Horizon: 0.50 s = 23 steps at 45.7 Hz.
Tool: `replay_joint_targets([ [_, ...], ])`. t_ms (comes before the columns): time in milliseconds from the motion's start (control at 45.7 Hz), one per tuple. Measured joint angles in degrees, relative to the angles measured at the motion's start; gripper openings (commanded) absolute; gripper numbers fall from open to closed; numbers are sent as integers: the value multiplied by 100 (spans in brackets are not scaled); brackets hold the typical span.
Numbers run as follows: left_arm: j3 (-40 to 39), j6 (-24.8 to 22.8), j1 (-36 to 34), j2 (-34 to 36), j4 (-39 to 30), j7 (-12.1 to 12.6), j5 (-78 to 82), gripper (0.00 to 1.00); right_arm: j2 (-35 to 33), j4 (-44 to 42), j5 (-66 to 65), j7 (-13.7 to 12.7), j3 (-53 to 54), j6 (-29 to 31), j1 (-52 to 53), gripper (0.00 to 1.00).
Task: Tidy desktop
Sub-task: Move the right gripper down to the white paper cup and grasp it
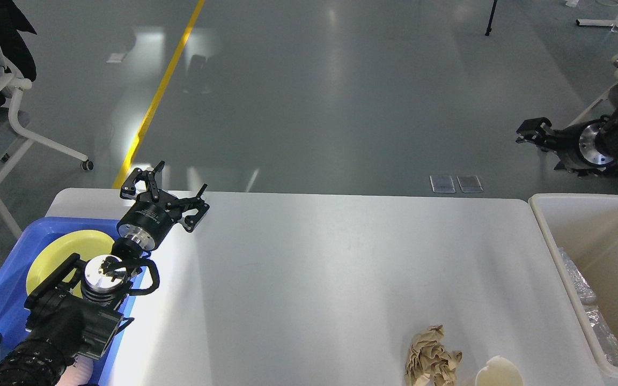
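The desktop point(314, 268) is a large white glossy tabletop filling the lower part of the head view. A crumpled brown paper wad point(431, 358) and a cream rounded object point(498, 372) lie on it near the front right edge. My left gripper point(172, 185) is open and empty, raised above the table's far left part, next to the blue tray point(11, 268). My right gripper point(529, 131) is at the far right, above the floor beyond the cream bin point(566, 257); it is small and dark, and I cannot tell its fingers apart.
The blue tray at the left holds a yellow plate point(54, 257). The cream-white bin at the right holds crumpled silvery material point(582, 289). A white office chair point(3, 96) stands on the floor at the far left. A yellow floor line point(164, 86) runs beyond the table.
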Motion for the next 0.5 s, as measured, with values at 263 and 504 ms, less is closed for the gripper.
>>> replay_joint_targets([
  [263,-3,0,0,2,2,0,0,97,-823,4102,-80,-62,-1043,136,2727,100],
  [504,-9,0,8,8,1,0,5,97,-666,6810,-28,-70,-1730,54,4409,100],
])
